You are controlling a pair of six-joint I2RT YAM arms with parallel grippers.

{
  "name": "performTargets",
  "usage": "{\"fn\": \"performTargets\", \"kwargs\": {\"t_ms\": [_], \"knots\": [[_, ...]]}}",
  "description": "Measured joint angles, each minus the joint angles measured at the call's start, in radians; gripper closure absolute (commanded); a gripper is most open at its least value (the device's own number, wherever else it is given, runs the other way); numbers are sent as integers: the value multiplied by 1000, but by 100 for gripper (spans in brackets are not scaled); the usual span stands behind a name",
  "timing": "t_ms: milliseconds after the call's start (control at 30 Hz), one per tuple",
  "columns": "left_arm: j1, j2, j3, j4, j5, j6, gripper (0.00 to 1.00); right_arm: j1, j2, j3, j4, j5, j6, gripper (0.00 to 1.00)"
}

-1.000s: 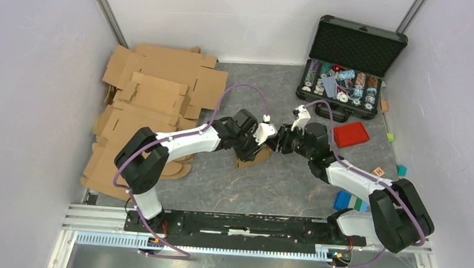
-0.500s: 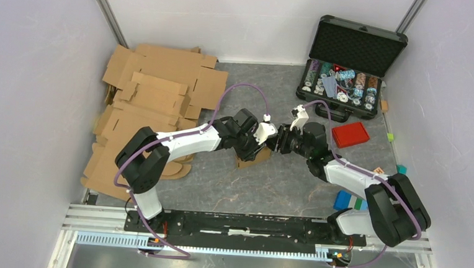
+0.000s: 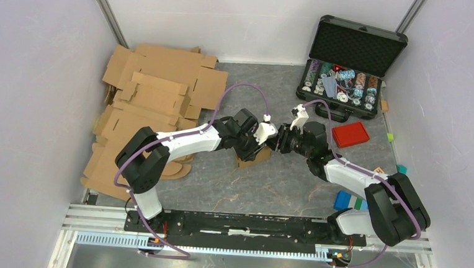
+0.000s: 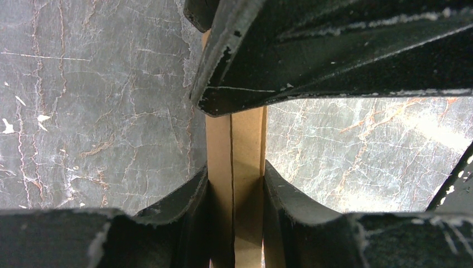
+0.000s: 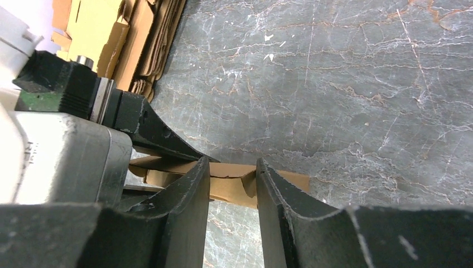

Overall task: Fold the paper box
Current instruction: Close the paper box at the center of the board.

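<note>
The paper box [image 3: 253,155] is a small brown cardboard piece held just over the grey marbled table, mid-table. My left gripper [image 3: 254,145] is shut on it; in the left wrist view a folded cardboard strip [image 4: 234,167] fills the gap between both pads of the left gripper [image 4: 236,166]. My right gripper [image 3: 276,142] faces it from the right, and one of its black fingers [image 4: 334,56] crosses the top of the left wrist view. In the right wrist view the right gripper [image 5: 231,162] stands open, tips straddling the box's end [image 5: 234,184], bare table showing between the fingers.
A pile of larger flat cardboard sheets [image 3: 156,98] covers the left side. An open black case [image 3: 351,60] with chips stands at the back right, a red lid [image 3: 350,135] in front of it. Coloured blocks [image 3: 350,202] lie near the right arm's base.
The right gripper's jaws have narrowed and it has edged left toward the box. The left gripper and the box have stayed put.
</note>
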State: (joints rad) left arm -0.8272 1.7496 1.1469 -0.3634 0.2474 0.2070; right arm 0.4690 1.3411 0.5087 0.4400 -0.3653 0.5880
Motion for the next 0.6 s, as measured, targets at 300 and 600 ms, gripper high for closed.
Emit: {"fn": "performTargets", "kwargs": {"t_ms": [300, 600], "knots": [[0, 0, 0, -1, 0, 0, 91, 0, -2, 6, -13, 3, -39, 63], [-1, 4, 5, -4, -1, 0, 91, 2, -5, 16, -35, -1, -72, 62]]}}
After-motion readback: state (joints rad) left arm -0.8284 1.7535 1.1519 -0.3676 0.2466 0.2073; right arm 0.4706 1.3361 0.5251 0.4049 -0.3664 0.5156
